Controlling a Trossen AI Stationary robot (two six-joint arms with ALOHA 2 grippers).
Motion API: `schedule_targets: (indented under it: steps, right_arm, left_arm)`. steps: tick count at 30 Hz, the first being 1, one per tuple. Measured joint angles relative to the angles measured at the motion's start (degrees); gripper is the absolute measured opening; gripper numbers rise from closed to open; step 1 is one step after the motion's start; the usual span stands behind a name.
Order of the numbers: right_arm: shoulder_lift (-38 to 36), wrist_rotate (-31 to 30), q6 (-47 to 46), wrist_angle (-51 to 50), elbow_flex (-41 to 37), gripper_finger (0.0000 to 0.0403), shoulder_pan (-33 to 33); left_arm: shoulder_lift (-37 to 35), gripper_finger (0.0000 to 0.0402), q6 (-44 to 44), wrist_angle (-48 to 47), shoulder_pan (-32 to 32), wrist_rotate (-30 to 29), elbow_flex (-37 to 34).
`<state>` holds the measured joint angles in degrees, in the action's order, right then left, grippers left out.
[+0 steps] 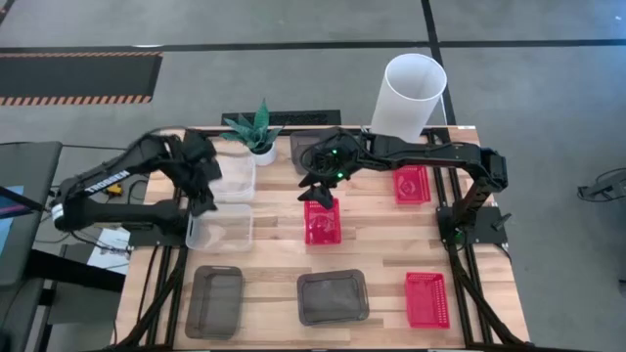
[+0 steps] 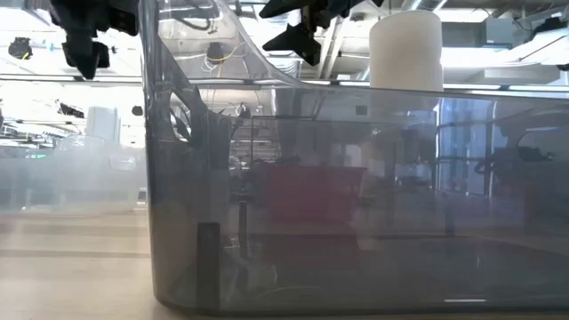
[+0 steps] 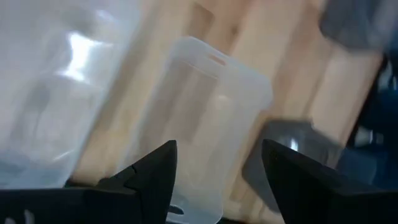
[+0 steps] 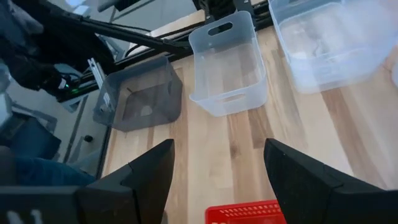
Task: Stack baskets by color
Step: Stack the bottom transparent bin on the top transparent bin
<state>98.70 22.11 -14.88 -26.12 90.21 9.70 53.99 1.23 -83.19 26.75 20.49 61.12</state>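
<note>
Two clear baskets sit on the table's left side, one farther back and one nearer. My left gripper hangs open above the gap between them; its wrist view looks down on the nearer clear basket between the fingers. My right gripper stands open over the red basket at the table's middle, whose rim shows just below its fingers. More red baskets lie at the far right and near right. Grey baskets lie at the near left and near centre.
A tall white cylinder and a small potted plant stand at the far edge, with another grey basket between them, partly behind the right arm. In the low view a grey basket's wall fills most of the picture.
</note>
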Motion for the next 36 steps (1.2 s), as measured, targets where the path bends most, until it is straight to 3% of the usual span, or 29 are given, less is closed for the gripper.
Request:
schedule_targets:
  steps: [8,15,21,28,33,36]
  right_arm:
    - [0.0,-4.3,-3.1,-0.2,0.0,0.027,-2.8]
    - [0.0,-6.7,-3.6,-0.2,0.0,0.027,-5.4]
    - [0.0,-7.4,-3.8,-0.4,0.0,0.027,-6.4]
    - [0.0,-7.4,-3.7,-0.5,0.0,0.027,-6.3]
    - [0.0,-7.4,-3.7,-0.5,0.0,0.027,-6.2]
    - [0.0,-7.5,-3.3,-0.4,0.0,0.027,-6.2]
  left_arm:
    - [0.0,0.0222,-3.3,4.6,-17.0,-1.2,-8.0]
    - [0.0,0.0222,2.7,15.3,-27.8,-3.5,-16.3]
    - [0.0,0.0222,8.7,27.6,-31.4,-4.7,-23.7]
    - [0.0,0.0222,12.4,31.2,-36.0,-5.1,-26.4]
    - [1.3,0.0222,16.2,31.8,-39.1,-11.8,-26.9]
    - [4.1,0.0222,16.6,32.7,-40.0,-11.8,-26.9]
